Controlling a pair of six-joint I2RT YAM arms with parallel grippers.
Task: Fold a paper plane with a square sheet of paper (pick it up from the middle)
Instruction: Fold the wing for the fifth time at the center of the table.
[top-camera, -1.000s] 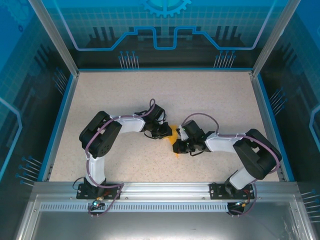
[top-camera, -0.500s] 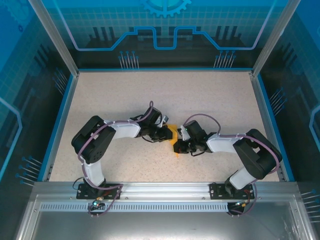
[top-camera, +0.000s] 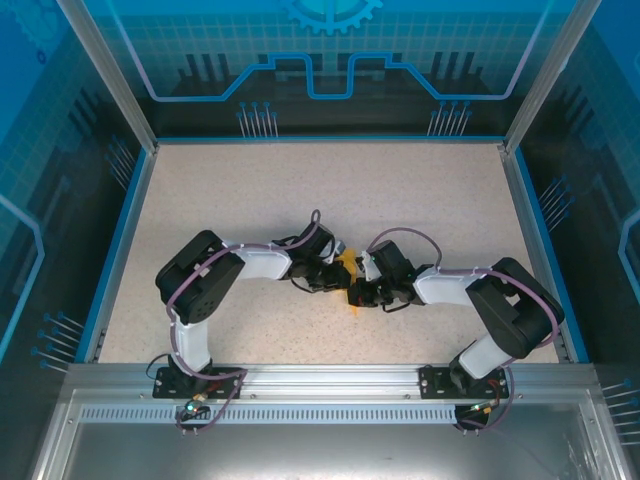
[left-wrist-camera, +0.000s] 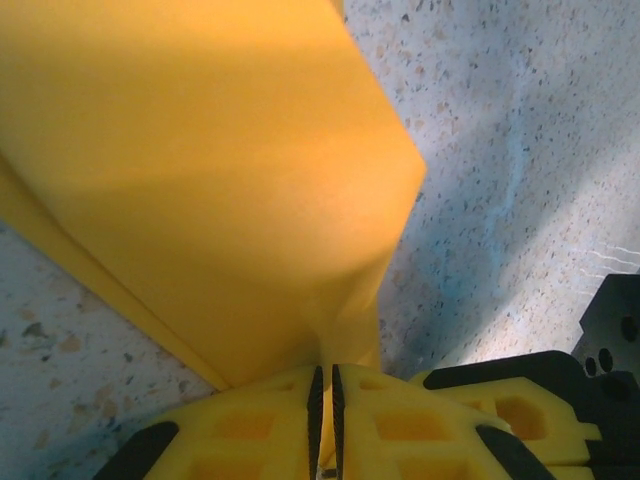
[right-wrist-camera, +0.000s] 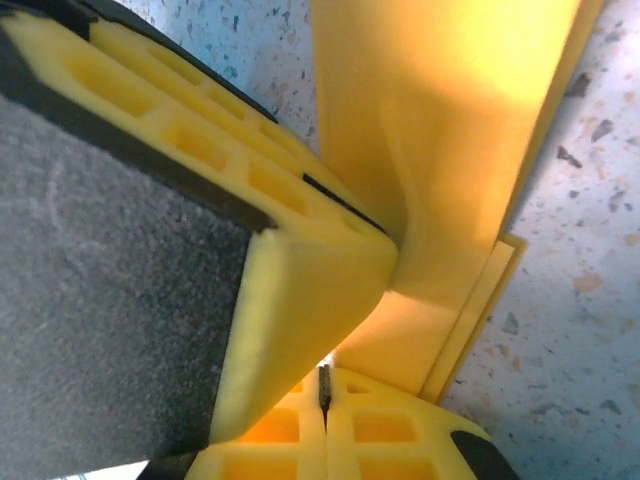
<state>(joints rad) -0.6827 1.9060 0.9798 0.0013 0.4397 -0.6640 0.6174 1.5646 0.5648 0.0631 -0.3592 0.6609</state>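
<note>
At the middle of the speckled table (top-camera: 250, 190) the two gripper heads meet nose to nose and cover most of the orange paper (top-camera: 348, 264), leaving slivers between and under them. The left gripper (top-camera: 333, 272) is slightly open at the paper: in its wrist view the sheet narrows down into the narrow gap between its yellow fingers (left-wrist-camera: 250, 425), standing up from the table with a creased layer along its lower left edge. The right gripper (top-camera: 360, 296) has its jaws pressed together. The folded paper comes down to its tips, but I cannot tell whether it is nipped. The left finger (right-wrist-camera: 200, 150), with its grey pad, cuts across that wrist view and hides the table behind. Purple cables (top-camera: 312, 220) loop over both arms. Blue panels with a gear graphic (top-camera: 330, 10) wall the table, and an aluminium rail (top-camera: 330, 380) runs along its near edge.
</note>
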